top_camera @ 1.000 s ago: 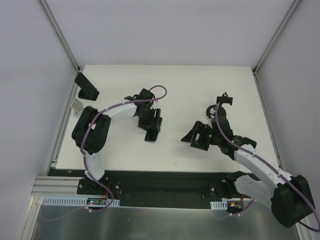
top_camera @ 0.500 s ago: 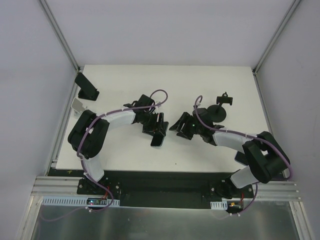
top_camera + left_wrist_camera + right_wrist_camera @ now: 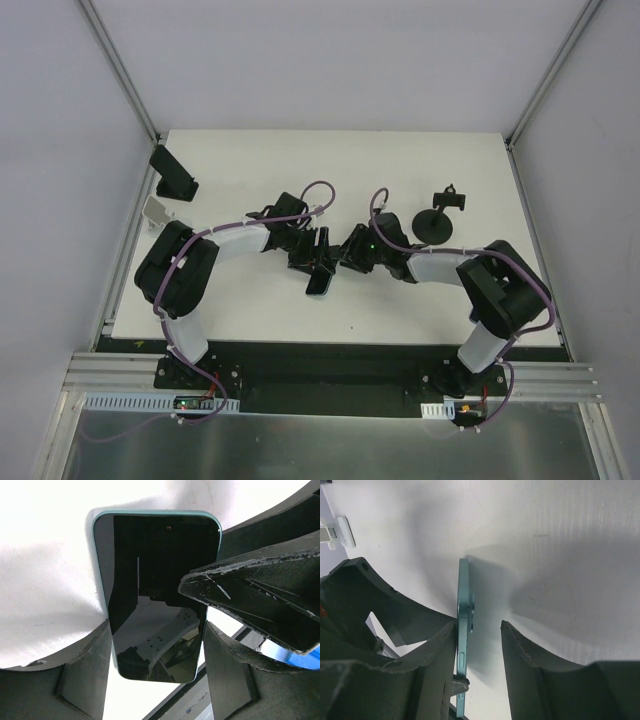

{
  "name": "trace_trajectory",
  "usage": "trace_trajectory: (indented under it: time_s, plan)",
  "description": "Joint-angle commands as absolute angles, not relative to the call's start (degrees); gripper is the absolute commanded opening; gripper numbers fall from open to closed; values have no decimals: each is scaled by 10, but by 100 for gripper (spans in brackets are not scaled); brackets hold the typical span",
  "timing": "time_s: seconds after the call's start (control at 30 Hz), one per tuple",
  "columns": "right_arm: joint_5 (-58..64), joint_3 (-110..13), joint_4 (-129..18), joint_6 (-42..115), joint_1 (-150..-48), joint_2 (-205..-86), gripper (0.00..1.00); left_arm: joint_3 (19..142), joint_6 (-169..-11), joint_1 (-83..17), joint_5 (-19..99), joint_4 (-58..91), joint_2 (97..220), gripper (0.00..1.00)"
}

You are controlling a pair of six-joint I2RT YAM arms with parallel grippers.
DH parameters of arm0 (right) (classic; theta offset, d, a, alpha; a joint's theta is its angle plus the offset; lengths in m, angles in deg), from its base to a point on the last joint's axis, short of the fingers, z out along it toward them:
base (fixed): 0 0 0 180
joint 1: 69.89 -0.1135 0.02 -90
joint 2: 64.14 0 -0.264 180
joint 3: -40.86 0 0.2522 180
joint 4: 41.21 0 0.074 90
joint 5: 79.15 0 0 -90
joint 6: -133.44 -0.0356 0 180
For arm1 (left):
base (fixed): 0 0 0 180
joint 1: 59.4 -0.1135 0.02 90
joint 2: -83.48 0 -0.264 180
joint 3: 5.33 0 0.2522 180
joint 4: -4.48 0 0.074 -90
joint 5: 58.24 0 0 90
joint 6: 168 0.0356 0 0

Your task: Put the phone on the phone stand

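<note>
The phone has a dark screen and a teal frame. My left gripper is shut on its two long edges and holds it above the table, near the table's middle in the top view. My right gripper is open and straddles the phone's thickness. Its left finger touches the phone, and its right finger stands apart. In the top view the left gripper and right gripper meet at the phone. A black stand with a round base stands to the right.
A second black, wedge-shaped stand sits at the table's far left corner, with a small white stand just in front of it; the white stand also shows in the right wrist view. Grey walls enclose the table on three sides.
My right arm has swung left from the right side of the table to the phone. My left gripper has carried the phone a little to the right and nearer.
</note>
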State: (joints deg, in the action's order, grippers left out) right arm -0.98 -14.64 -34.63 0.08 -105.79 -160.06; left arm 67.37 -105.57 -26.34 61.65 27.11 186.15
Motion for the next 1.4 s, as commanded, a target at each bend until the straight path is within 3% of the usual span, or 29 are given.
trace_trajectory:
  time_s: [0.0, 0.13, 0.27, 0.37, 0.53, 0.63, 0.87, 0.93, 1.0, 1.13, 1.27, 1.37]
  plan:
    - [-2, -172, -331, 8, -1066, -1613, 41, 636, -1057, -242, 615, 315, 1898, 21]
    - [-8, -188, -335, 11, -1072, -1631, 31, 647, -1056, -240, 614, 314, 1900, 22]
    - [-23, -202, -325, 21, -1079, -1642, 6, 645, -1056, -240, 609, 303, 1885, 24]
    - [-27, -202, -321, 34, -1080, -1635, 1, 640, -1056, -240, 599, 302, 1855, 34]
    - [-32, -185, -322, 105, -1080, -1572, 1, 626, -1057, -244, 575, 302, 1768, 75]
    - [-73, -171, -331, 181, -1073, -1525, 1, 619, -1052, -244, 571, 302, 1684, 82]
    - [-221, -122, -355, 331, -1045, -1408, 1, 560, -1044, -244, 611, 233, 1497, 74]
    - [-302, -119, -379, 376, -1046, -1373, 1, 531, -1036, -243, 638, 210, 1469, 76]
    - [-362, -118, -398, 397, -1045, -1339, 1, 518, -1030, -243, 667, 190, 1440, 86]
    - [-439, -117, -424, 415, -1049, -1298, 1, 474, -1020, -238, 700, 162, 1409, 88]
    - [-468, -131, -430, 414, -1099, -1280, 1, 454, -1019, -230, 732, 160, 1371, 70]
    - [-459, -142, -455, 427, -1112, -1272, 1, 445, -1025, -221, 775, 153, 1342, 68]
